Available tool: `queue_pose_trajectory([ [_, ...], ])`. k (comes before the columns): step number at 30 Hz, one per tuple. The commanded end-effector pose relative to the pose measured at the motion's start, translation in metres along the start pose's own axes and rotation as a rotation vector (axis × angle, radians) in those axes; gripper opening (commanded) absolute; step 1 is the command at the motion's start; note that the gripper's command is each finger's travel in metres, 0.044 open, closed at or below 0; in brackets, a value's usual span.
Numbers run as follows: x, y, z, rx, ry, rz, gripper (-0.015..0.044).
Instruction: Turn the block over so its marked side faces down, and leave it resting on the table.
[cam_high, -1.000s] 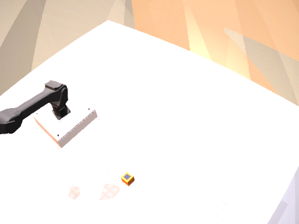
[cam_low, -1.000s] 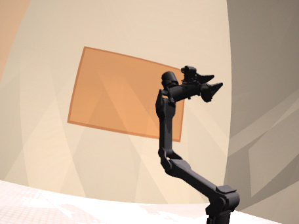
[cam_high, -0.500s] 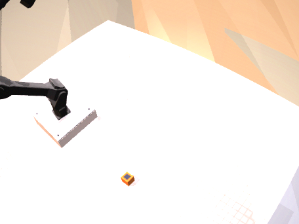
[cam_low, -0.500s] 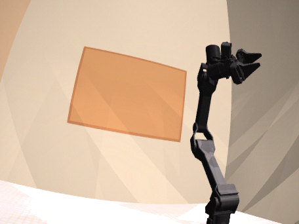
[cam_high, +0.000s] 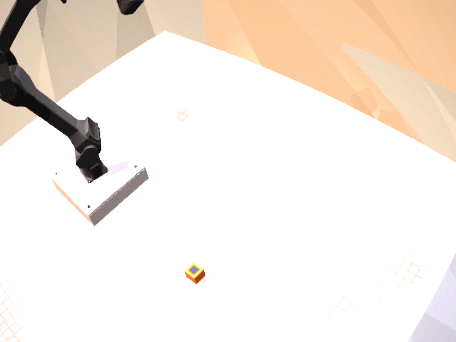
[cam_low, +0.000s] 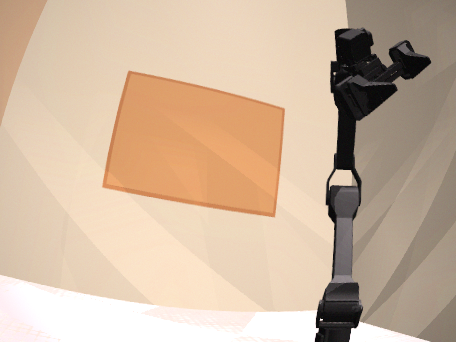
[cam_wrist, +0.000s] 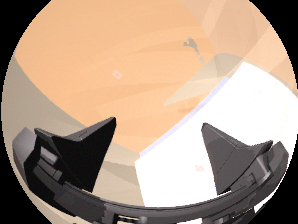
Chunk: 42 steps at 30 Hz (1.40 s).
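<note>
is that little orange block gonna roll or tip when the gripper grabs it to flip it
The block looks boxy with flat faces, so it should sit steady and not roll. It appears rigid. It is small against the wide-open gripper, so an off-centre squeeze might nudge or twist it.

Beige walls (cam_low: 65, 235) are catching soft light bands, an orange panel (cam_low: 195, 145) glowing above the white tabletop (cam_high: 280, 180).
</note>
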<state>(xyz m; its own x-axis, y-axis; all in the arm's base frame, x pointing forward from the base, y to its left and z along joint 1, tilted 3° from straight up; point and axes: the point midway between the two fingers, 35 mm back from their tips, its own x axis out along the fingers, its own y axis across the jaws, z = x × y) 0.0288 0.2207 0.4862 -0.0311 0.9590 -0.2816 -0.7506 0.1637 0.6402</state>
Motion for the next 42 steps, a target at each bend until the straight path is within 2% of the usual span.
queue_pose_trajectory([
  [1, 0.036, -0.064, 0.02, 0.016, 0.001, -0.212, 0.044],
  [8, 0.057, -0.168, 0.039, 0.07, 0.027, -0.496, 0.044],
  [16, 0.047, -0.291, 0.042, 0.153, 0.101, -0.772, 0.044],
  [24, 0.015, -0.394, 0.023, 0.251, 0.218, -0.97, 0.044],
  [34, -0.052, -0.51, -0.042, 0.471, 0.444, -1.152, 0.044],
  [38, -0.076, -0.539, -0.074, 0.551, 0.533, -1.177, 0.044],
  [42, -0.077, -0.54, -0.075, 0.554, 0.536, -1.177, 0.044],
])
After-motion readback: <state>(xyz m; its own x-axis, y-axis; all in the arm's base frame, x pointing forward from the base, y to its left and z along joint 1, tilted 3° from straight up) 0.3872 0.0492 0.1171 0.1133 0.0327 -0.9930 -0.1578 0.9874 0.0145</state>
